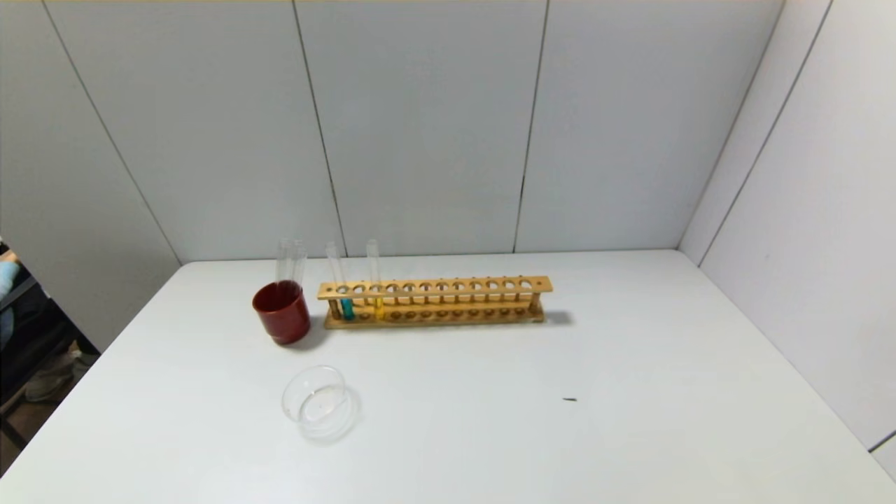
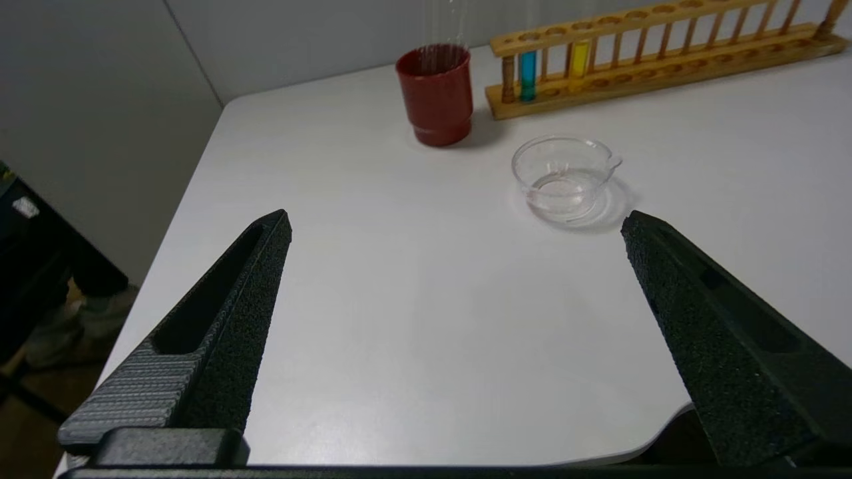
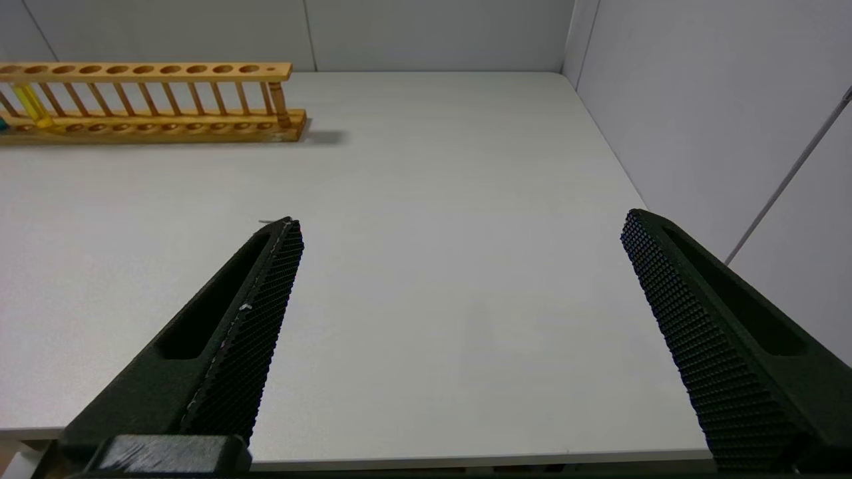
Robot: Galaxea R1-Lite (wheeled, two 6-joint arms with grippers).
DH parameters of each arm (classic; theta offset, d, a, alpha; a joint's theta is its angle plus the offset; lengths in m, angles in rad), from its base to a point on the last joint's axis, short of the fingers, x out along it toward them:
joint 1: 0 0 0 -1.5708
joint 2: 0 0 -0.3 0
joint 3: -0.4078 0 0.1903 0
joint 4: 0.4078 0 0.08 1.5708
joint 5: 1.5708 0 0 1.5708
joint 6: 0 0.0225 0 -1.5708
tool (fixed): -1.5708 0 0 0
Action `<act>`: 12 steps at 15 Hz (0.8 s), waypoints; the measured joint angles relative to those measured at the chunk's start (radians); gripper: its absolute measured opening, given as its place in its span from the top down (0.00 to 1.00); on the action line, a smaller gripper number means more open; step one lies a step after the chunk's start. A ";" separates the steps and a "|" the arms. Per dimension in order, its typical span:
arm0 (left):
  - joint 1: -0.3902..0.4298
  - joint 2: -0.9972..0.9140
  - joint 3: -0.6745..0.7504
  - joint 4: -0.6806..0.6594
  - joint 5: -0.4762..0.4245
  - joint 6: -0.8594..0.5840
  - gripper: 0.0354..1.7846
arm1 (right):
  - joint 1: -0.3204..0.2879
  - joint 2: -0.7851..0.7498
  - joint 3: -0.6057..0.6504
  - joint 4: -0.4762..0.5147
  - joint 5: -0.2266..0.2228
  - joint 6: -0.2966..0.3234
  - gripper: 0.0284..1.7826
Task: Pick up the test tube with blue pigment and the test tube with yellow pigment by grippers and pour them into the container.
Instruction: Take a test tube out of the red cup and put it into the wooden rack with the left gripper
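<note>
Task not yet begun, by the look of it. Both tubes sit in the wooden rack (image 1: 434,302) at the far side of the tabletop (image 1: 630,392).

Test tube with blue pigment (image 1: 346,306): upright in a hole near the rack's left end, short teal column at the bottom. Test tube with yellow pigment (image 1: 378,305): upright a couple of holes to its right, short yellow column. The remaining holes to the right look empty.

Container (image 1: 316,402): clear shallow dish with a small pouring lip, on the tabletop nearer the robot than the rack, in front of the dark red cup (image 1: 282,311). No colour in it; whether it holds a little clear liquid cannot be told. The cup stands just beside the rack's left end, with colourless tubes (image 1: 291,260) standing in it.

Left end effector (image 2: 456,223): spread wide, gripping nothing, hanging over the near left part of the tabletop, well apart from dish and rack. Right end effector (image 3: 462,223): likewise spread wide and empty, over the near right part, well apart from the rack. Neither arm shows in the head view.

Left to do: everything. Grasp each tube, lift it out of the rack, carry it to the dish, tip it out. Likely split: one tube per arm, though both tubes stand on the left.
</note>
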 joint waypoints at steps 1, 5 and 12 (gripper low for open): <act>0.000 0.004 -0.051 0.026 -0.040 0.003 0.02 | 0.000 0.000 0.000 0.000 0.000 0.000 0.02; 0.000 0.152 -0.317 0.148 -0.182 0.002 0.02 | 0.000 0.000 0.000 0.000 0.000 0.000 0.02; -0.023 0.791 -0.662 -0.032 -0.228 -0.015 0.02 | 0.000 0.000 0.000 0.000 0.000 0.000 0.02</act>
